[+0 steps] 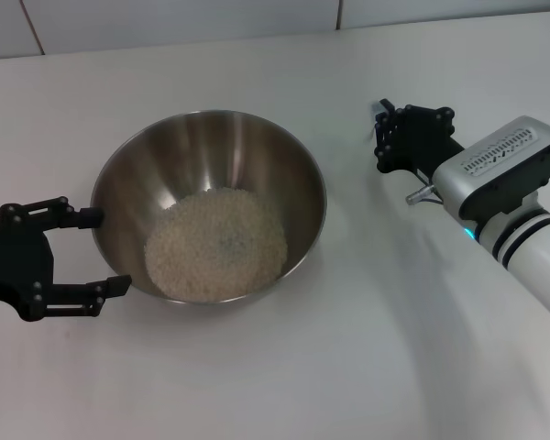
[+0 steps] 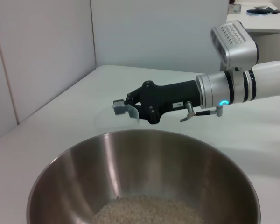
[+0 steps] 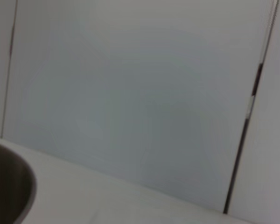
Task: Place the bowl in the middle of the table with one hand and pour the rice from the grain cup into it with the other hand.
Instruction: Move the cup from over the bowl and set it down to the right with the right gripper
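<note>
The steel bowl point(image 1: 208, 147) stands in the middle of the white table point(image 1: 394, 357) with a mound of rice point(image 1: 216, 244) in it. My left gripper point(image 1: 113, 250) is open at the bowl's left side, its fingers point(image 1: 73, 217) spread along the outer wall. My right gripper point(image 1: 382, 133) is to the right of the bowl, above the table, shut on the clear grain cup point(image 1: 382, 110). In the left wrist view the cup point(image 2: 113, 119) looks empty in the right gripper point(image 2: 126, 108), beyond the bowl's far rim point(image 2: 144, 134). The rice point(image 2: 147, 210) shows low in the bowl.
A tiled wall point(image 1: 165, 18) runs along the table's far edge. The right wrist view shows only wall panels point(image 3: 140, 93), a strip of the table and a piece of the bowl's rim point(image 3: 14, 186).
</note>
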Robot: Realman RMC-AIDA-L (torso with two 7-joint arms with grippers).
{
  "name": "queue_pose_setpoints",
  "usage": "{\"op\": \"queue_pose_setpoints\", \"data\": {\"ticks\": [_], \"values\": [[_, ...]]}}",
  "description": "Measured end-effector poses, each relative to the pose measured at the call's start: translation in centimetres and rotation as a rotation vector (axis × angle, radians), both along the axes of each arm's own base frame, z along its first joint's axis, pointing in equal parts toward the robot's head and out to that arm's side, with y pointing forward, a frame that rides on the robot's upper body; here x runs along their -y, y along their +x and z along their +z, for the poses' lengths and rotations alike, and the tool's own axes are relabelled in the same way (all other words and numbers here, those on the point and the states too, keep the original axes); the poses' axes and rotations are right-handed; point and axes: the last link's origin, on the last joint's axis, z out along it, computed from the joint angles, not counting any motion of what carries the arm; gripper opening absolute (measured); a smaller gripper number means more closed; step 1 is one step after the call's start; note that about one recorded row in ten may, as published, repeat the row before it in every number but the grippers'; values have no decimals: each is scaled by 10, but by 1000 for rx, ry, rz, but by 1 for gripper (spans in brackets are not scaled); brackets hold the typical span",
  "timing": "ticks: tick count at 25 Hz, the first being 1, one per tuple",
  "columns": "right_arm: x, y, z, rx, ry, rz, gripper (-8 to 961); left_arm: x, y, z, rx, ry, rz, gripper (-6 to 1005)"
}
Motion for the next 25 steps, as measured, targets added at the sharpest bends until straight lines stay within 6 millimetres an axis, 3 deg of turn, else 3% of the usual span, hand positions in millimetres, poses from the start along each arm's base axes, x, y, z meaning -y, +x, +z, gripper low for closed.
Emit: {"op": "queue_pose_setpoints", "data": {"ticks": [11,20,25], "values": [[7,2,-4,-10,-11,-7,126,-1,1,1,-1,0,0,868],[22,9,-7,-40,-14,-30,456,0,0,1,-1,-2,1,868],[40,16,-7,-82,6,-48,640,0,0,1,-1,-4,2,868]]}}
